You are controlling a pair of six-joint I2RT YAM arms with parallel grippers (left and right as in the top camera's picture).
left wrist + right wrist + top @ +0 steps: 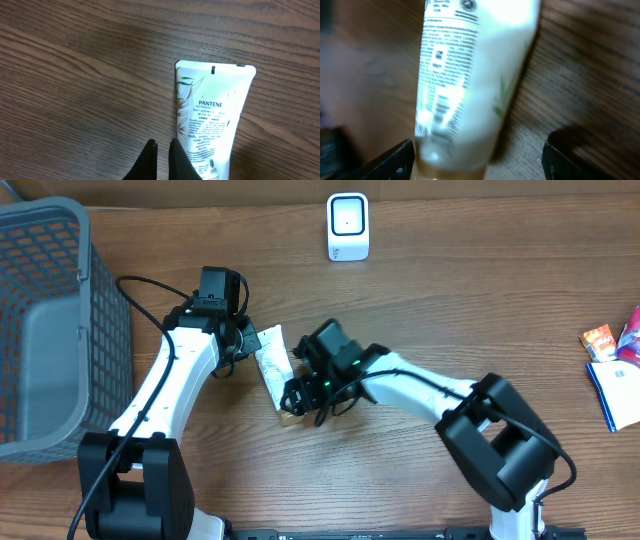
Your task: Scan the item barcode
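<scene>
The item is a white Pantene tube (pixel 271 362) lying flat on the wooden table, its tan cap (pixel 290 418) toward me. My left gripper (pixel 248 340) is at the tube's flat far end. In the left wrist view it (pixel 163 150) is shut, nothing between its fingers, alongside the tube (pixel 212 115). My right gripper (pixel 297 394) stands open over the cap end. In the right wrist view its fingers (pixel 395 160) straddle the tube (pixel 475 65), whose barcode (pixel 442 107) faces up. The white scanner (pixel 347 227) stands at the table's far edge.
A grey mesh basket (pixel 80 270) fills the left side. Several packets (pixel 615 365) lie at the right edge of the table.
</scene>
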